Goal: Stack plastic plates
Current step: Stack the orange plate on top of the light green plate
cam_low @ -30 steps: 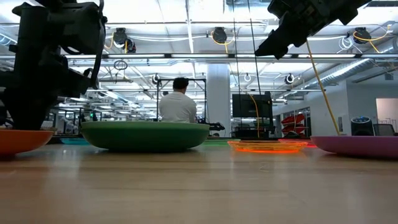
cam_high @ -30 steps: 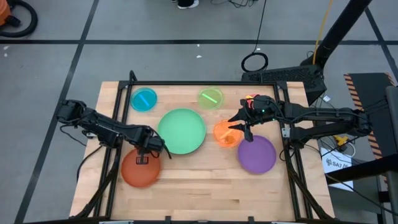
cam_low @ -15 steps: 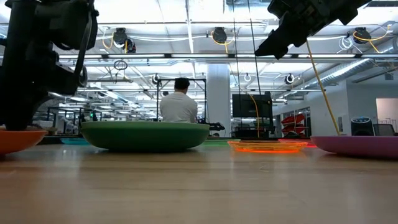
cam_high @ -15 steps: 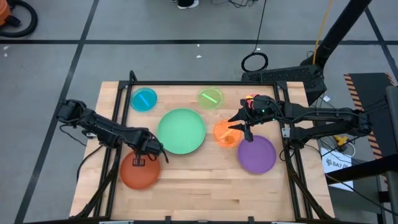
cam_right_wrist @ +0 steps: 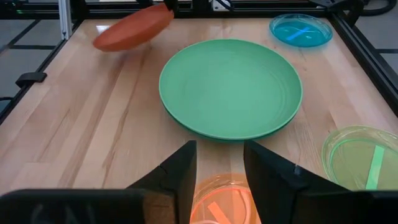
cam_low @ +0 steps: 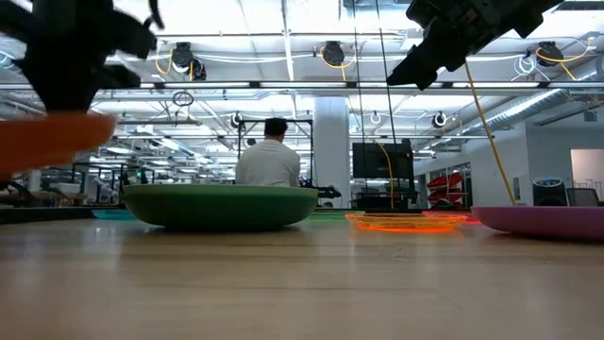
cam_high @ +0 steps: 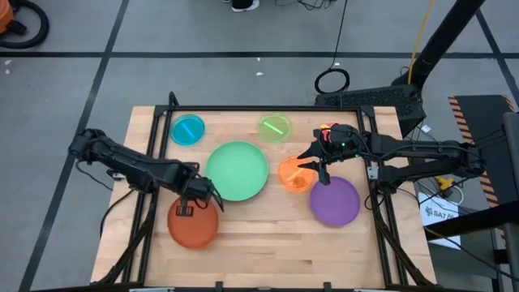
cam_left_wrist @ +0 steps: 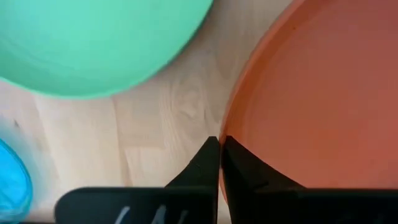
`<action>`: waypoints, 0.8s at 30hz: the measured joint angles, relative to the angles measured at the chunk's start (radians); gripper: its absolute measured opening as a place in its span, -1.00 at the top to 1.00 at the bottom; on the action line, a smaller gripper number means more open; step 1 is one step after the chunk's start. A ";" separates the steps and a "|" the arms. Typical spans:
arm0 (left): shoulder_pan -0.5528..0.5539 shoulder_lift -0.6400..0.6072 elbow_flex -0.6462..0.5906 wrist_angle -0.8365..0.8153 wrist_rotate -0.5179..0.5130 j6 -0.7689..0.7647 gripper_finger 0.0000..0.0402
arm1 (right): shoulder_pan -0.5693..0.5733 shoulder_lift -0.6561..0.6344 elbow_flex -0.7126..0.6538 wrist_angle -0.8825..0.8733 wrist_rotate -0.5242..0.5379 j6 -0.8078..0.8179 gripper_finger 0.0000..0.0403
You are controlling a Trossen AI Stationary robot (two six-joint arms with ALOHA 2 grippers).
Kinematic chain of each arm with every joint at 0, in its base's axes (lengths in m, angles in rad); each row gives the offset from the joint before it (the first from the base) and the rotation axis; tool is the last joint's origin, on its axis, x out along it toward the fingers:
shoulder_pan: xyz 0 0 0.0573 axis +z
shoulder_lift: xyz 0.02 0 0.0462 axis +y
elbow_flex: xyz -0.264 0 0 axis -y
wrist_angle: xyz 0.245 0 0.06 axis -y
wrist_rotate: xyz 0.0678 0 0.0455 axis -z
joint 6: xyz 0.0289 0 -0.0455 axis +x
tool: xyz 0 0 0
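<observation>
My left gripper (cam_high: 195, 204) is shut on the brown-orange plate (cam_high: 193, 225), near the table's left front. That plate hangs in the air in the low view (cam_low: 47, 142) and shows tilted in the right wrist view (cam_right_wrist: 134, 28). The mint plate (cam_high: 237, 170) lies mid-table on a dark green plate (cam_low: 222, 206). My right gripper (cam_high: 312, 166) hovers open above the small orange plate (cam_high: 293, 174), its fingers apart in its wrist view (cam_right_wrist: 221, 165). The purple plate (cam_high: 336, 201) rests flat to the right. Blue (cam_high: 188, 130) and lime (cam_high: 275, 126) plates lie near the far edge. I see part of a pinkish-red plate under my right arm. My left gripper pinches the brown-orange plate's rim (cam_left_wrist: 227, 127) on its far side, between its two fingers, one on the inner face and one outside. The fingers come from above, slanting down. The plate is lifted clear of the table and tilted.
Bare wood spans the table's near part (cam_high: 268, 251). Black frame rails (cam_high: 381, 203) run along the left and right sides. A seated person (cam_low: 269, 156) shows far behind the table in the low view.
My left gripper has risen and shifted a little toward the table's right, having closed on the brown-orange plate. The plate, resting on the table a second ago, is now lifted clear and tilted.
</observation>
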 joint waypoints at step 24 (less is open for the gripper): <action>0.573 -0.005 0.211 0.161 -0.109 0.005 0.96 | 0.000 0.000 0.000 0.000 0.003 0.002 0.38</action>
